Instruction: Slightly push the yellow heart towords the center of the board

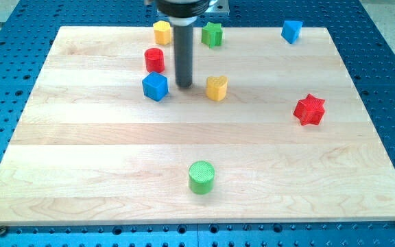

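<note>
The yellow heart [217,88] lies on the wooden board [197,147] a little above its middle. My tip [184,85] stands just to the heart's left, with a small gap between them. A blue cube [155,86] sits close on the tip's left side. The rod rises straight up out of the view's top.
A red cylinder [154,60] sits above the blue cube. A yellow block [162,32] and a green star [212,33] lie near the top edge. A blue block [291,31] is at the top right, a red star [310,110] at the right, a green cylinder [201,177] near the bottom.
</note>
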